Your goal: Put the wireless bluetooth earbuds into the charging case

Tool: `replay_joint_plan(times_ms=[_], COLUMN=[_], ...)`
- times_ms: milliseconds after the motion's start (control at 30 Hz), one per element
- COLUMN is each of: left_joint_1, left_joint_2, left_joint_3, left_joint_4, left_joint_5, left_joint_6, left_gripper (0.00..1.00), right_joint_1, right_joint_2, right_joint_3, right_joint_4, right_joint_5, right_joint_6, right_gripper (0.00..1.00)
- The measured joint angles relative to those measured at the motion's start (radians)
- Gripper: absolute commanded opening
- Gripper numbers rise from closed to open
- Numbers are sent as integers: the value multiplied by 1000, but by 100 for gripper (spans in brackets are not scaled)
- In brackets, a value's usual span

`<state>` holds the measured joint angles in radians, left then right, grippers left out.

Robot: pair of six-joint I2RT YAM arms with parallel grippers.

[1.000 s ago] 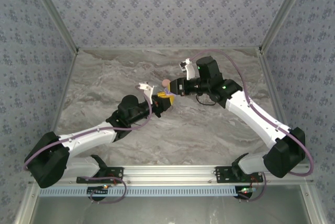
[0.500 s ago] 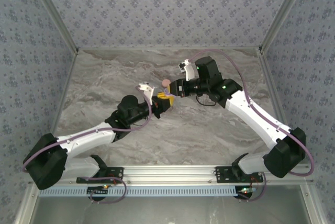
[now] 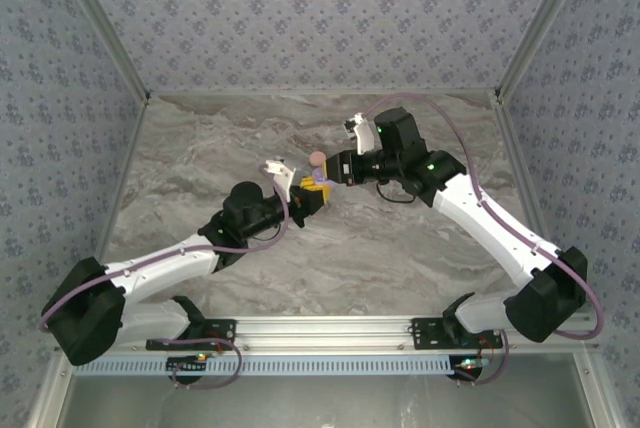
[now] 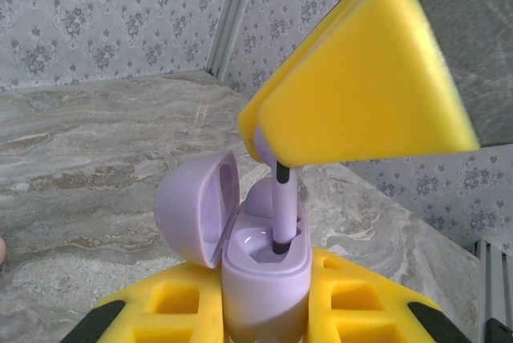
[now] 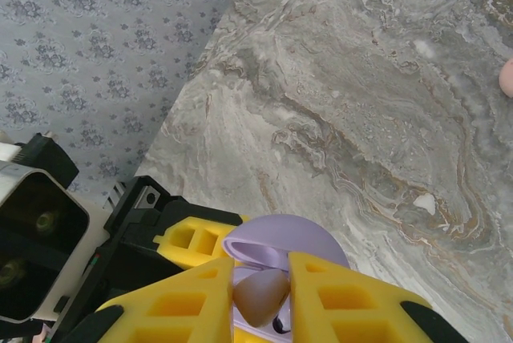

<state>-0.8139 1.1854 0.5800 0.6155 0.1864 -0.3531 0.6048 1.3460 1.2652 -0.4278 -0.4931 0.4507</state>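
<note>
The lilac charging case [image 4: 264,279] stands upright between the yellow pads of my left gripper [image 4: 264,311], which is shut on it. Its lid [image 4: 192,207] is swung open to the left. My right gripper [image 5: 263,269] comes in from above, shut on a lilac earbud [image 5: 260,299]. The earbud's stem [image 4: 282,207] reaches down into the near slot of the case. A rounded lilac shape [image 4: 258,197] sits in the case behind the stem. In the top view both grippers meet over the middle of the table, left gripper [image 3: 312,193] under right gripper [image 3: 326,177].
A salmon-pink disc [image 3: 316,158] lies on the marble table [image 3: 420,248] just behind the grippers, also at the edge of the right wrist view as the disc [image 5: 506,78]. Patterned walls [image 3: 320,18] close in the back and sides.
Both grippers have edged slightly apart, still joined at the case. Neither grip has changed.
</note>
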Motion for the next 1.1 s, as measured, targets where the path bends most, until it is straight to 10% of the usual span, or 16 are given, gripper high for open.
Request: replay_joint_plan(times_ms=[1100], left_joint_1=[0], left_joint_2=[-8], left_joint_3=[0], left_joint_4=[14], left_joint_5=[5], left_joint_6=[24], left_gripper=[20], right_joint_1=[8], right_joint_2=[0], right_joint_3=[19], right_joint_4=[-46], right_joint_5=[14], right_joint_6=[-35], right_gripper=[43])
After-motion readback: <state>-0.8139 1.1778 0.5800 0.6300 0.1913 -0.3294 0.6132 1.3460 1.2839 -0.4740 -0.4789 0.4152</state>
